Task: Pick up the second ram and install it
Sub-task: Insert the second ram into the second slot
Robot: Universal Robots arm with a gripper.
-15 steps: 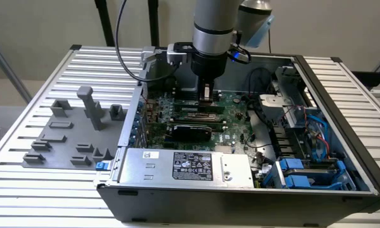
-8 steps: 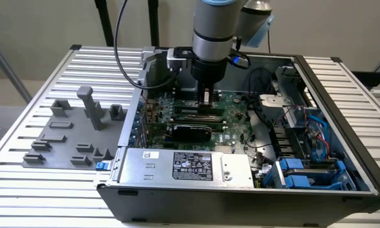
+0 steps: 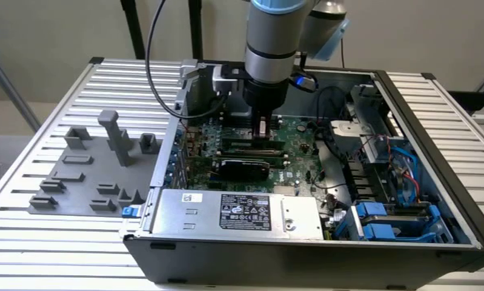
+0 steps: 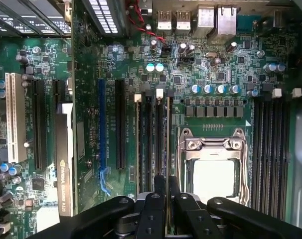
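Exterior view. The arm stands vertically over the open computer case (image 3: 435, 157), which lies on a slatted metal table (image 3: 31, 200). The tool (image 3: 263, 130) is lowered onto the motherboard (image 3: 294, 148), at the memory slots just beyond the black graphics card (image 3: 242, 165). A pale strip runs down between the tool's tips; it is probably part of the tool itself, though this view does not settle it. The silver power supply (image 3: 242, 212) with its black label sits at the near side of the case. A grey fixture tray (image 3: 88, 176) with upright posts rests on the table at the exterior view's left of the case, well apart from the tool.

Wrist view. The tool (image 4: 167, 191) looks straight down on the motherboard (image 4: 211, 64). Its two black fingers (image 4: 159, 186) stand close together, clamped on the second ram (image 4: 165, 149), a thin green stick seen on edge. The stick's long axis runs parallel to the black memory slots, from the fingers toward the white latch (image 4: 159, 92) at the slot's far end. It stands upright on its long edge in the slot line just beside the CPU socket (image 4: 213, 164), between the socket and the neighbouring slots. Whether it is fully seated cannot be told. A second bank of memory slots (image 4: 270, 149) lies on the socket's other side.
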